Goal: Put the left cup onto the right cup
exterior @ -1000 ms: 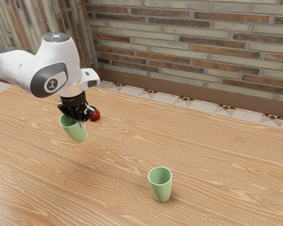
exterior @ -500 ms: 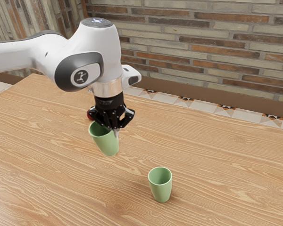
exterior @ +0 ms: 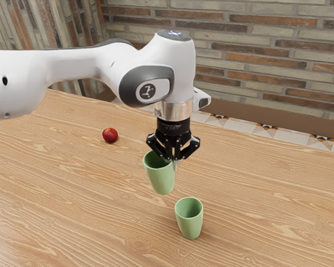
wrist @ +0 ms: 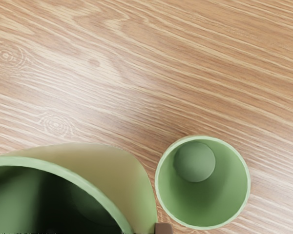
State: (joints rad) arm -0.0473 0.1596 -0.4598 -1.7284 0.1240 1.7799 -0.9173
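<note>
My black gripper [exterior: 173,159] is shut on the rim of a green cup [exterior: 160,173], which hangs tilted in the air above the wooden table [exterior: 278,183]. A second green cup [exterior: 188,217] stands upright on the table, just below the held cup and toward the exterior view's right. In the wrist view the held cup [wrist: 73,190] looms large and close under my hand, and the standing cup [wrist: 202,181] shows its open mouth right beside it.
A small red apple [exterior: 110,134] lies on the table toward the exterior view's left, behind the arm. A brick wall [exterior: 256,50] runs along the back, beyond the table's far edge.
My arm has carried the held cup toward the exterior view's right and slightly lower, from near the apple to just above and beside the standing cup. The standing cup has not moved.
</note>
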